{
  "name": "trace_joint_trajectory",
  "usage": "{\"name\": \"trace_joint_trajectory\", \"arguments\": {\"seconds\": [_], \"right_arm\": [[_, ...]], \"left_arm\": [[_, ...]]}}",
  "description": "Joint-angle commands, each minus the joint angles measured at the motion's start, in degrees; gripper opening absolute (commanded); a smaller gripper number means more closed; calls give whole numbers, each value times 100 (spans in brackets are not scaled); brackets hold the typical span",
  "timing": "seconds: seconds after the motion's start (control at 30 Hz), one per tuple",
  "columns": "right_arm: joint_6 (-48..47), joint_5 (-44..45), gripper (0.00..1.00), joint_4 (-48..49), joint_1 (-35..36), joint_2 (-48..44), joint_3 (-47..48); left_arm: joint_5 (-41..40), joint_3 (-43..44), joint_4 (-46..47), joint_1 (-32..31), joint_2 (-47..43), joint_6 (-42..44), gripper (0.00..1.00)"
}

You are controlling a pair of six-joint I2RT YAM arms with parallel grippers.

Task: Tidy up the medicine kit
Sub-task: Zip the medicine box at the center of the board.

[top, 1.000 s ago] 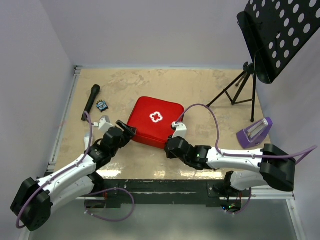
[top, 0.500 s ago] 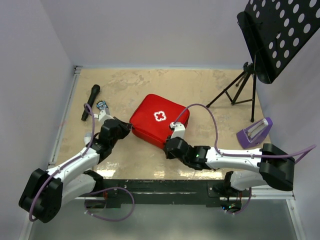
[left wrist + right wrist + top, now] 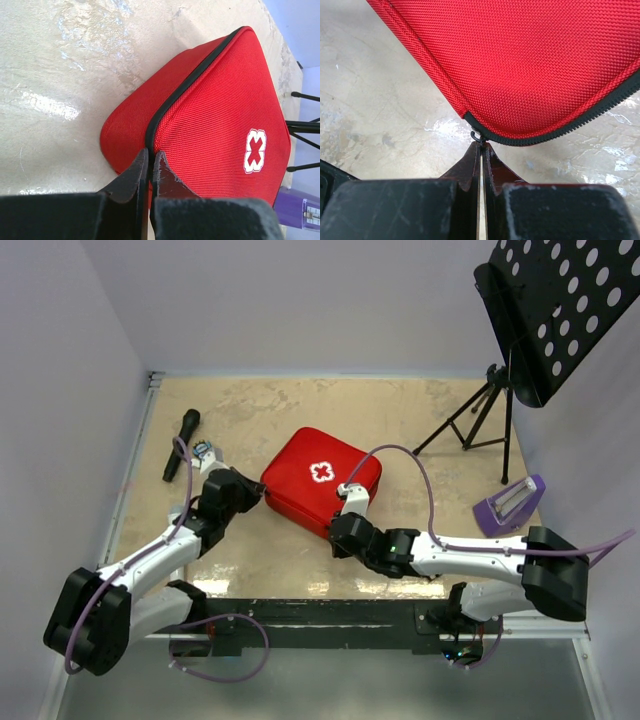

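Two grippers are at the medicine kit point(image 3: 320, 478), one at each near side. It lies flat near the middle of the table point(image 3: 260, 405) with the white cross on its lid facing up, and it is turned so that a corner points toward the arm bases.

Up close the kit point(image 3: 215, 120) is coarse red woven fabric with rounded corners and a soft, padded bulge. A black zipper band runs round its edge between lid and base. The zipper looks shut wherever I can see it.

My left gripper point(image 3: 256, 497) is at the kit's left corner. On the left wrist camera its black, wedge-shaped fingertips point(image 3: 137, 172) are drawn nearly together, with only a sliver between them, and they meet the black seam. I can't tell whether they are pinching anything.

My right gripper point(image 3: 338, 528) is at the near edge. On the right wrist camera the kit point(image 3: 530, 55) fills the top of the view, with the zipper teeth curving round its corner. The fingers point(image 3: 492, 167) are closed on a small black hook. This is the zip pull point(image 3: 477, 136), right at the corner.

The tabletop is a mottled beige with a glossy sheen. A slim black cylinder point(image 3: 182, 445) lies at its left side with a small blue-and-black item point(image 3: 205, 451) just beside it. On the right are a black perforated music stand point(image 3: 555, 310) on thin tripod legs and a purple wedge-shaped object point(image 3: 508, 505).
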Motion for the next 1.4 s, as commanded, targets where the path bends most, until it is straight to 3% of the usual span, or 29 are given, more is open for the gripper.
{"name": "trace_joint_trajectory", "arguments": {"seconds": [0.0,0.43,0.63,1.07,1.1,1.17,1.3,1.37], "right_arm": [[39,484,0,-698,24,-288,274],[891,730,0,-1604,24,-306,354],[1076,563,0,-1947,33,-412,362],[778,493,0,-1535,15,-52,371],[769,493,0,-1508,6,1,389],[725,467,0,-1447,6,106,441],[620,440,0,-1324,6,221,547],[550,440,0,-1254,6,238,573]], "left_arm": [[-319,252,-333,323,82,534,0],[181,331,-26,1106,495,868,0],[287,778,53,1343,811,1035,0],[1069,1517,115,1677,1489,1413,0],[1104,1552,62,1686,1445,1448,11],[1096,1657,-209,1704,1322,1492,44],[1052,1816,-1000,1704,831,1449,73],[1131,1598,-1107,1704,419,1309,81]]}}
